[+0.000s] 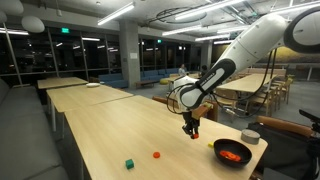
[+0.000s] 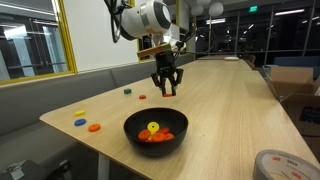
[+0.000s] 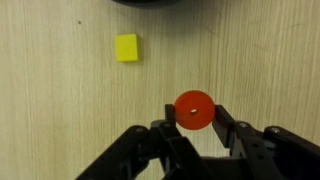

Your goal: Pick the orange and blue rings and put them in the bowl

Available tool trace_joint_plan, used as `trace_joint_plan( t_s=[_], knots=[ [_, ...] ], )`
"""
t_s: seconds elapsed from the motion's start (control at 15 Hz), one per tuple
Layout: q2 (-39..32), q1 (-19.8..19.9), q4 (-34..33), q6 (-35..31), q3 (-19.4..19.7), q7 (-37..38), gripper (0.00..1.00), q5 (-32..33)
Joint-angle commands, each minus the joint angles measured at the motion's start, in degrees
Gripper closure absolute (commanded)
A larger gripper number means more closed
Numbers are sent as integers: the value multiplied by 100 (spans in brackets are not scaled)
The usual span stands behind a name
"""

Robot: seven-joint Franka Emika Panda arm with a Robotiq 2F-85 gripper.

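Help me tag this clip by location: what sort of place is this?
Probably an office or campus cafeteria or common area: rows of long wooden tables, wooden chairs in the background, and strip lights on an open ceiling.

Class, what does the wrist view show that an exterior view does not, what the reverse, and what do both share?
Wrist view only: a close-up of the orange ring clamped in the gripper. Exterior view only: orange pieces inside the bowl, and the blue ring near the table edge. Both: the gripper, the wooden table, the bowl's rim.
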State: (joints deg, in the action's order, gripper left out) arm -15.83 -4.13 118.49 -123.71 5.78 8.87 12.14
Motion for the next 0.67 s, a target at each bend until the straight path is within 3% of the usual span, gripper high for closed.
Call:
trace_joint_plan(
  t_s=[0.0,0.6],
  knots=[
    [1099,174,1045,-221,-97,-226,81,147],
    [1738,480,1368,1663,-94,-1006,81,-199]
  ],
)
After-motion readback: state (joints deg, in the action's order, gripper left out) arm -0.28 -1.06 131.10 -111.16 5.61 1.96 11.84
